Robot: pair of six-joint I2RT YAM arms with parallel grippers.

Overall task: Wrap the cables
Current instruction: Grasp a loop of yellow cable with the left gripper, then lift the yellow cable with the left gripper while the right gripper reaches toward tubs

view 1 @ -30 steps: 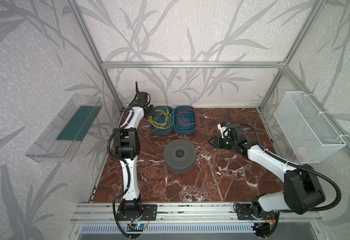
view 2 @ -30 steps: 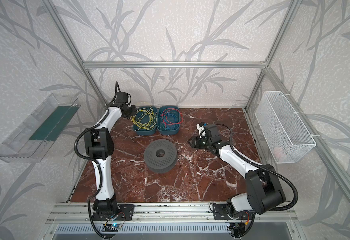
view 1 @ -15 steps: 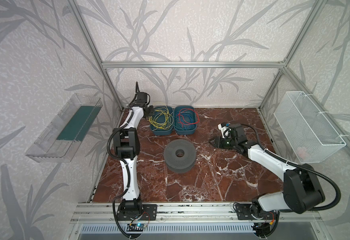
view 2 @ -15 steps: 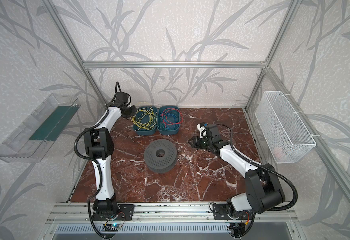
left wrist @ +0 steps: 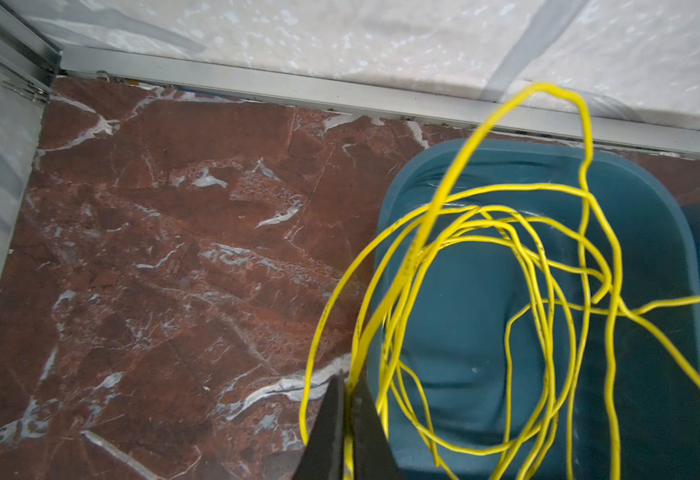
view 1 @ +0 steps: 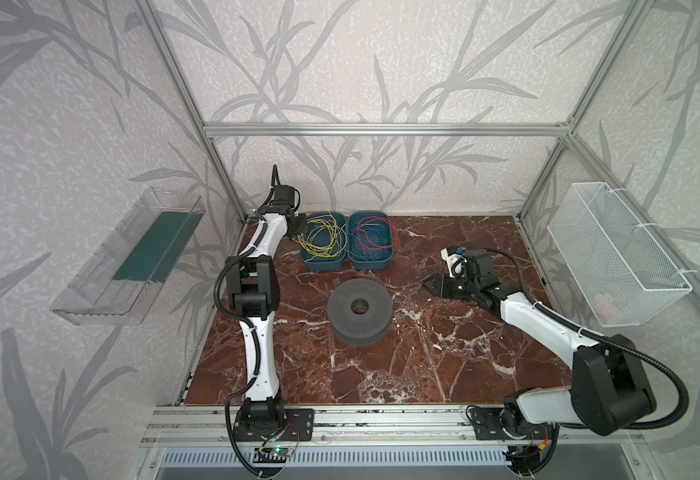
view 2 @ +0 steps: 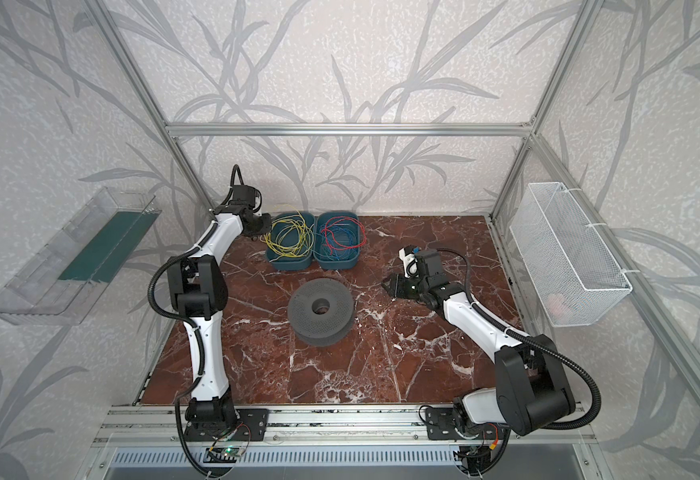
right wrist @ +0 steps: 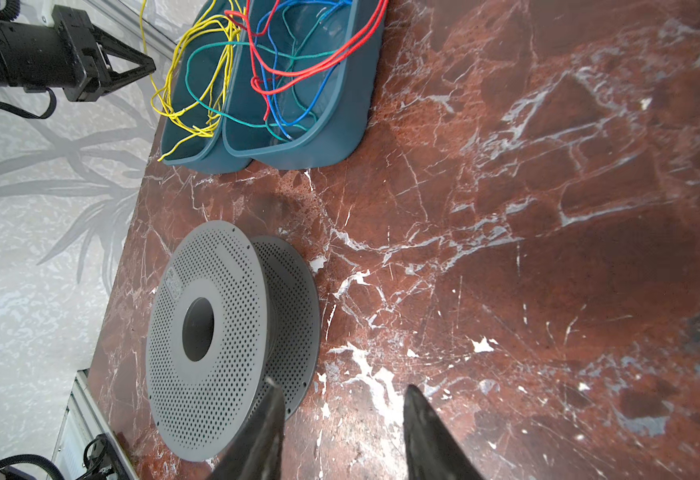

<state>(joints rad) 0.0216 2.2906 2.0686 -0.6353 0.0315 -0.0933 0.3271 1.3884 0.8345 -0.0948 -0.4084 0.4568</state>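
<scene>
left wrist | left claw (left wrist: 348,386) pinches thin looped yellow cables (left wrist: 547,86) | right claw (right wrist: 342,384) parted, empty

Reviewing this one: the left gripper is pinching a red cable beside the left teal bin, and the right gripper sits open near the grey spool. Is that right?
Not quite. The left gripper is pinching a yellow cable, not red; the left wrist view shows it. The rest holds: beside the left teal bin, right gripper open near the grey spool.

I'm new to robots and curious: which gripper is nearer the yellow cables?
Left. The left gripper is shut on the yellow cables at their bin; the right gripper hangs open beside the grey spool.
</scene>
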